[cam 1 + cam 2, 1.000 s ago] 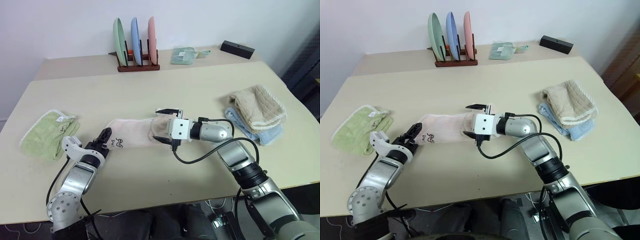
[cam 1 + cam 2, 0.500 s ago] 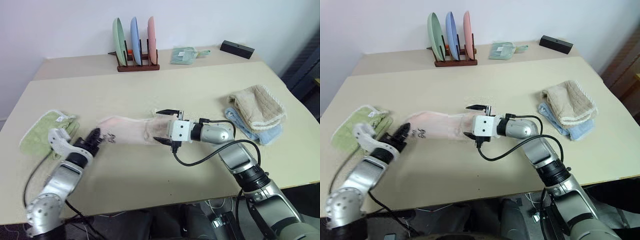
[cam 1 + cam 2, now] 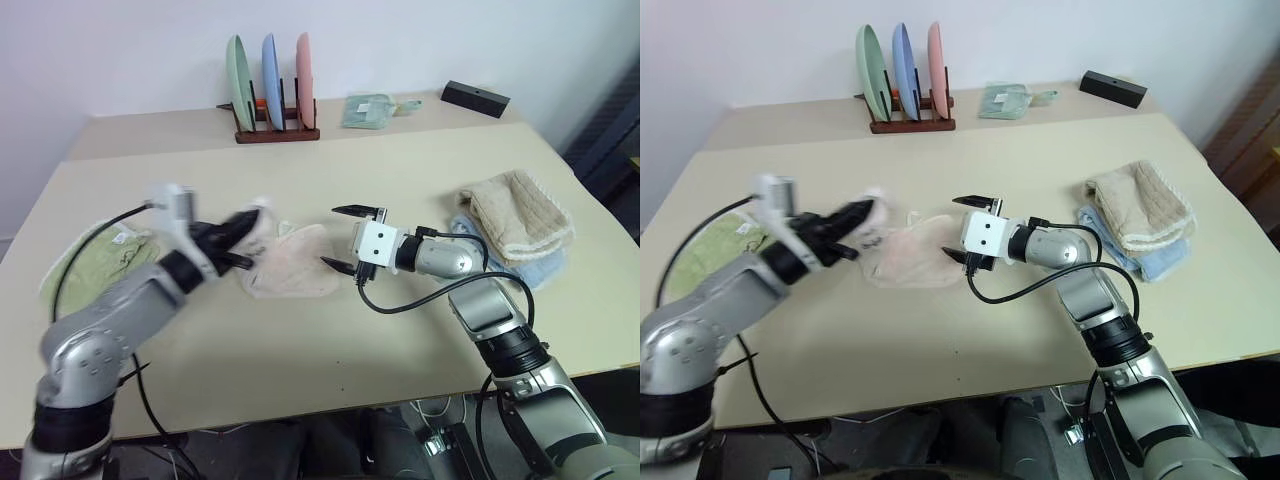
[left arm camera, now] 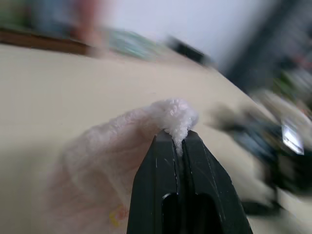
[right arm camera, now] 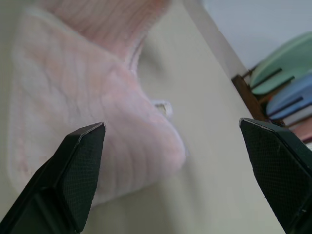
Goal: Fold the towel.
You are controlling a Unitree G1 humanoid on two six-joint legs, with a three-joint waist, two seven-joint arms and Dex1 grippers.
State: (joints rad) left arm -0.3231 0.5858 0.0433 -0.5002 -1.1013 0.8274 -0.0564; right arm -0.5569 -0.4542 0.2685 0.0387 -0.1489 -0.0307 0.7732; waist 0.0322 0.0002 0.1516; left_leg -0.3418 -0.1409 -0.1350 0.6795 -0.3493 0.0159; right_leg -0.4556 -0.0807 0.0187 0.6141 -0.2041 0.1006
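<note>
The pale pink terry cloth towel looked soft and nubbly, with a ribbed looped pile, and the beige tan terry towel showed the same rough weave. The cream table had a smooth matt top. The black gripper fingers were finely textured matt plastic, the arms glossy silver metal.

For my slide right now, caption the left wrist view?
Left gripper shut on a bunched edge of the pale pink towel, lifted above the table.
</note>
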